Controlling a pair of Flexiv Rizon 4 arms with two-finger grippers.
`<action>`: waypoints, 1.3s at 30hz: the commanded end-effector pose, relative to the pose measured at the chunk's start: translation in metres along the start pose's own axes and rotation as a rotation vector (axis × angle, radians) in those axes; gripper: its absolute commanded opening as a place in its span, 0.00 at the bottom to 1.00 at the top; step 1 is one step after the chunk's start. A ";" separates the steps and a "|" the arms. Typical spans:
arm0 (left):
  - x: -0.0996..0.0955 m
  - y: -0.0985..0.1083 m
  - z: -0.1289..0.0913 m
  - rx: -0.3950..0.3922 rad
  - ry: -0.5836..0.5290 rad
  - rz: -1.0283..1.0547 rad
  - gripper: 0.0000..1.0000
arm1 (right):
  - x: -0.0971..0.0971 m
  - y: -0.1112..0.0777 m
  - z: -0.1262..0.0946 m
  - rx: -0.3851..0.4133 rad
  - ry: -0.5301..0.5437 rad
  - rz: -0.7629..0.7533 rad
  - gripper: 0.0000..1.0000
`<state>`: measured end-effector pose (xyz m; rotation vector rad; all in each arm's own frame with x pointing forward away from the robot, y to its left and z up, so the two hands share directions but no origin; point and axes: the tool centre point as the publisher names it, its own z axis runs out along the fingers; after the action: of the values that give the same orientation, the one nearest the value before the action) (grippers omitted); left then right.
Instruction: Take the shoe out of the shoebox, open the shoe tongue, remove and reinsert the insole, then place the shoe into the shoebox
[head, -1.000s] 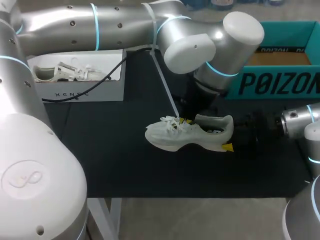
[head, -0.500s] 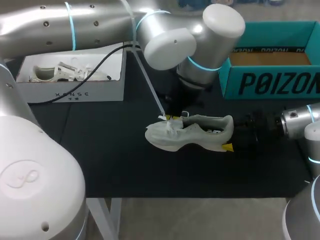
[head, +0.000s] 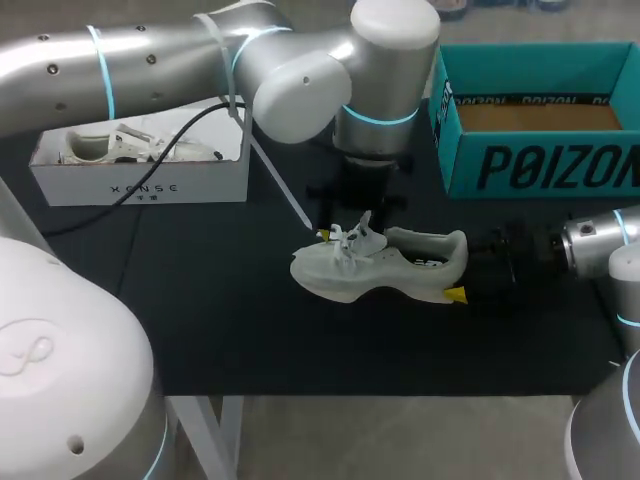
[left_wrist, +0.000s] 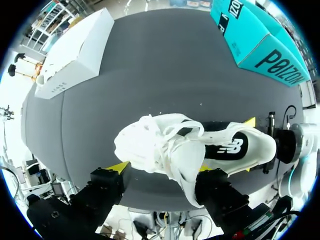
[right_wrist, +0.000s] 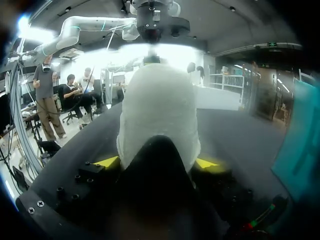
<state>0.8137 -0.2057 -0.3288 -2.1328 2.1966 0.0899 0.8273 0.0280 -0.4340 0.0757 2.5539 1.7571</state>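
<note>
- Wide apart, the left fingers (left_wrist: 118, 167) are set astride the laces of the shoe (head: 380, 275), nothing clamped.
- The heel is gripped from both sides by the right fingers (right_wrist: 107, 161).
- The shoe is seen sole-down on the dark surface (head: 220, 300), near the teal shoebox (head: 540, 165).

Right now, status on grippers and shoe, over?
Left gripper open over the laces. Right gripper shut on heel of white sneaker, upright on black table. Teal shoebox apart, behind.

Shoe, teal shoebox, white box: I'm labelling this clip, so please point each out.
shoe (head: 330, 275), head view, on its forefoot.
teal shoebox (head: 540, 165), head view, on its front wall.
white box (head: 150, 186), head view, on its front wall.
</note>
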 end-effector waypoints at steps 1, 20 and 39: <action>0.011 -0.003 0.010 -0.022 0.010 0.013 1.00 | -0.001 -0.005 0.005 0.001 -0.002 0.001 0.00; 0.028 -0.004 0.016 -0.058 0.018 0.017 0.00 | -0.001 -0.005 0.005 0.001 -0.002 0.001 0.00; -0.012 0.000 0.021 -0.064 0.015 -0.035 0.00 | -0.001 -0.005 0.005 0.001 -0.002 0.001 0.00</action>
<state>0.8161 -0.2005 -0.3472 -2.2047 2.1863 0.1587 0.8273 0.0291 -0.4337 0.0744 2.5535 1.7581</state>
